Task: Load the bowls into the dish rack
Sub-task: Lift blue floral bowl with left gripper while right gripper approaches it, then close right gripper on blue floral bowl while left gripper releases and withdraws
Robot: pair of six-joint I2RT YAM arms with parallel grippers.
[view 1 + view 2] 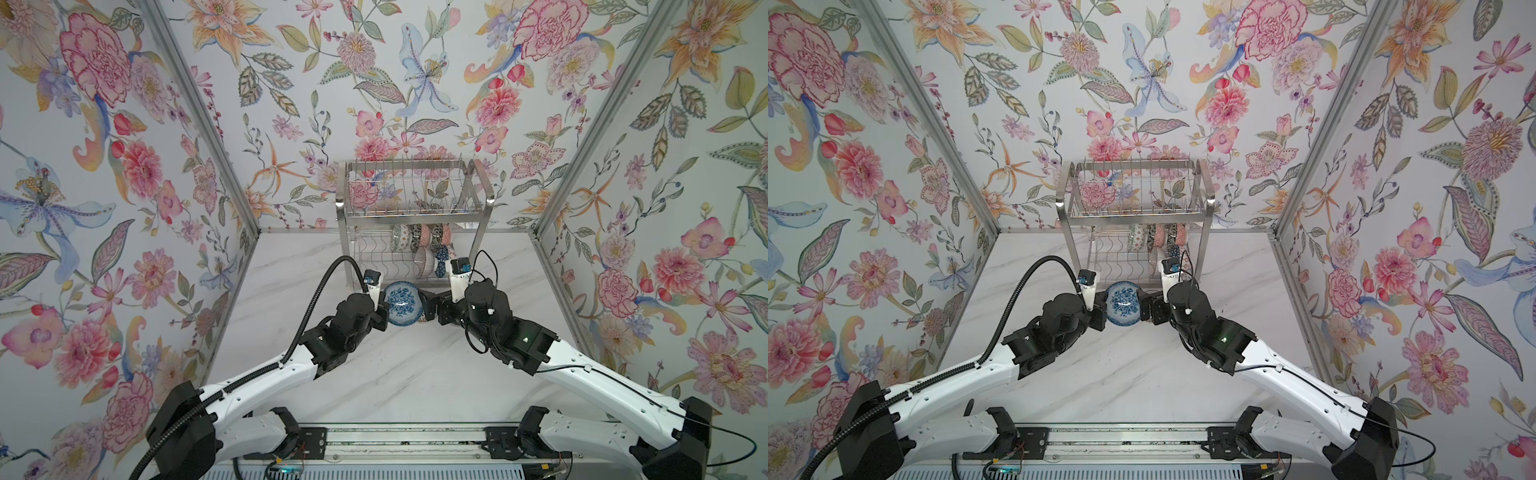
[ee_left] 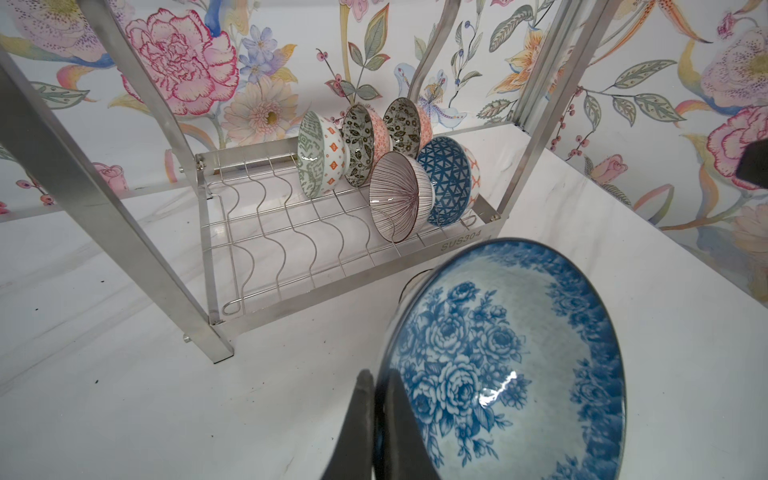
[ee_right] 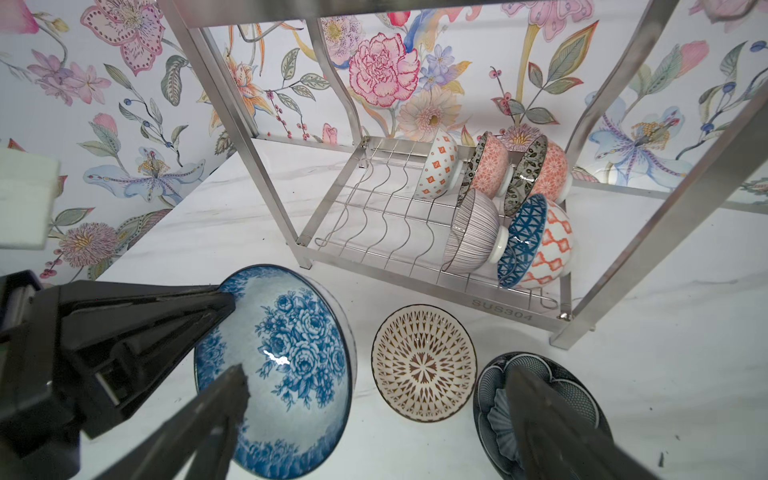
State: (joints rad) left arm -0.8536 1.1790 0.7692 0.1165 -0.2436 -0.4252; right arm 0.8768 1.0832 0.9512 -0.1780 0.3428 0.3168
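Note:
A blue floral bowl (image 1: 402, 302) (image 1: 1122, 302) hangs tilted on edge above the table in front of the dish rack (image 1: 415, 216) (image 1: 1138, 208). My left gripper (image 2: 379, 376) (image 1: 381, 309) is shut on its rim, one finger inside the bowl (image 2: 511, 374) and one outside. On the bowl's other side my right gripper (image 3: 378, 372) (image 1: 426, 307) stands wide open. One of its fingers shows in front of the bowl's inside (image 3: 282, 365). Several patterned bowls stand on edge at the right end of the rack's lower tier (image 2: 399, 199) (image 3: 473, 232).
A cream bowl with brown triangles (image 3: 424, 363) and a dark blue scalloped bowl (image 3: 573, 399) lie upright on the white marble table (image 1: 374, 374) below my right gripper. The rack's upper tier (image 1: 415, 187) holds nothing. Floral walls enclose three sides.

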